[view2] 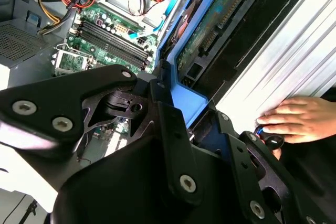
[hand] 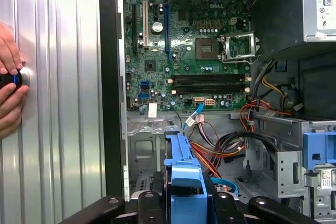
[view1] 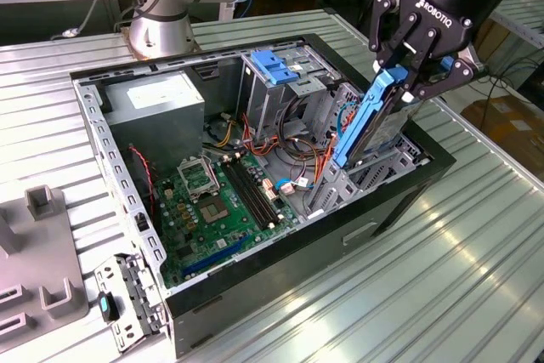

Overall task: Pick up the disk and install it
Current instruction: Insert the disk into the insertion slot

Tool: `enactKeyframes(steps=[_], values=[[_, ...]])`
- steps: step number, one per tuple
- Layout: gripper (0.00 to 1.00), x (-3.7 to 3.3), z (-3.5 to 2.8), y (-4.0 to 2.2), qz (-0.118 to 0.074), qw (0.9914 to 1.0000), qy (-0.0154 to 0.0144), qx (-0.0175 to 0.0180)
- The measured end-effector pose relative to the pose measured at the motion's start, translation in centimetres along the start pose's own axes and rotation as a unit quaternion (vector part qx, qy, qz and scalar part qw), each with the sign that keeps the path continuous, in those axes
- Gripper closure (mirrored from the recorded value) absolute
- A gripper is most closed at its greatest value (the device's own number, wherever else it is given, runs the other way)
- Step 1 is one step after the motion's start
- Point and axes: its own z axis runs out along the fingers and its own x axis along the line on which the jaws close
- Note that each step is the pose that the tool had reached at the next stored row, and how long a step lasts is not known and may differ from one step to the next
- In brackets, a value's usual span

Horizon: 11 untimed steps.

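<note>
So the black two-finger gripper was clamped tight on the top end of the disk, that slim grey metal hard drive in its bright blue plastic bracket. The disk stood steeply tilted, with its lower end down inside the open black metal computer case, in the drive bay along the exterior view's right side. Couldn't tell if it was seated in there or just poking in.

Right beside the lower end was a bundle of red and orange wires. Past those, the green motherboard lay flat on the case floor. A bit further in was the tall metal cage with a wide flat blue plastic plate on top, well apart from the disk.

The grey metal power supply box sat in the far corner of the case.

Outside the case, in the first wrist view, a person's hand rested on the ribbed silver table, fingers around a small black round thing. The arm's silvery round base stood on the table behind the case.
</note>
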Motion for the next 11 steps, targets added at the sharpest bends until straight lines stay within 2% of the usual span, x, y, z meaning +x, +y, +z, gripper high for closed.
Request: enactKeyframes(steps=[3, 4, 11], values=[[0.62, 0.00, 0.00, 0.00, 0.000, 1.00000, 0.0001, 0.0000], [0.55, 0.00, 0.00, 0.00, 0.000, 1.00000, 0.0000, 0.0000], [0.55, 0.00, 0.02, 0.00, 0.000, 1.00000, 0.0000, 0.0000]])
